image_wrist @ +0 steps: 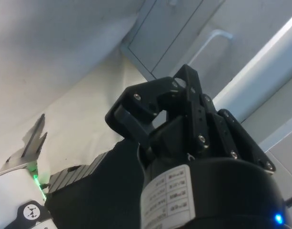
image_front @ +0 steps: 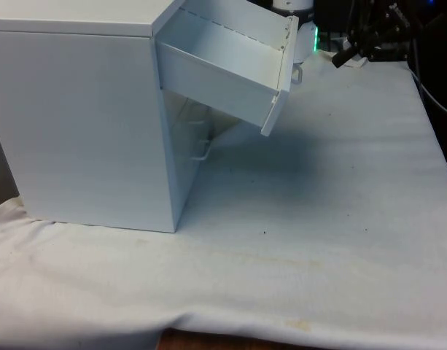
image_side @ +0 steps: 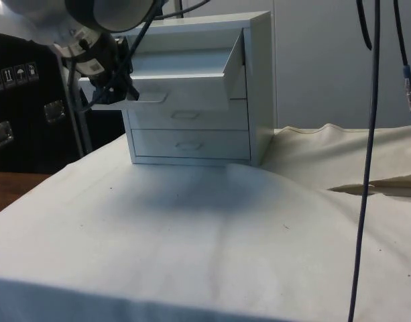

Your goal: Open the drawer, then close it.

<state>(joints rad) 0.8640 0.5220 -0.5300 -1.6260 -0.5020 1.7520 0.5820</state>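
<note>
On the table (image_front: pixel 340 219), the chest (image_front: pixel 84 124) is seen with its top drawer (image_front: pixel 230 65) pulled out — the handle (image_side: pixel 151 98) a short way from the gripper (image_side: pixel 114 90), jaws narrowly parted, arm reaching level at drawer height.

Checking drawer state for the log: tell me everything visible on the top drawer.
The top drawer is white, looks like painted metal or board, and is pulled far out of the white chest. It sags, front panel tilted downward. Its inside shows nothing in it. The gripper is short of its front handle. The two drawers below are shut.
</note>
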